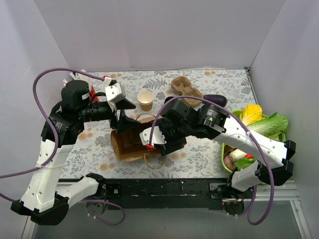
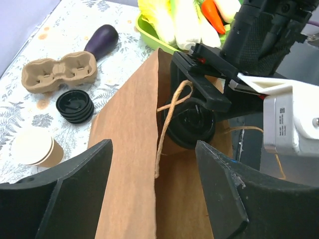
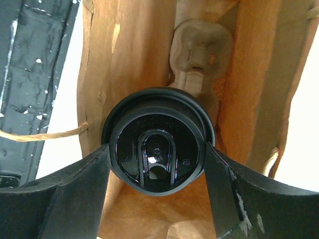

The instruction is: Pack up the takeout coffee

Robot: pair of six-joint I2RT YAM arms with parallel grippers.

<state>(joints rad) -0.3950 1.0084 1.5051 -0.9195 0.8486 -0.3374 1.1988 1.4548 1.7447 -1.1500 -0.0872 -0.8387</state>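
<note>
Right gripper (image 3: pixel 157 172): jaws wide, closed on the lidded rim of the coffee cup (image 3: pixel 158 144), held between them in the mouth of the paper bag (image 3: pixel 129 55); likely light, crushable, slippery on top, so best gripped gently at the stiff rim; left gripper (image 2: pixel 153 154) open, empty.

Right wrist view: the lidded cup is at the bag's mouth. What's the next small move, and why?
Probably ease the right gripper straight down a little. It grips the lidded cup at its black lid, the bag walls surround it, and a pulp carrier lies deeper inside, and the cup looks seated in it. The left gripper stands open.
</note>
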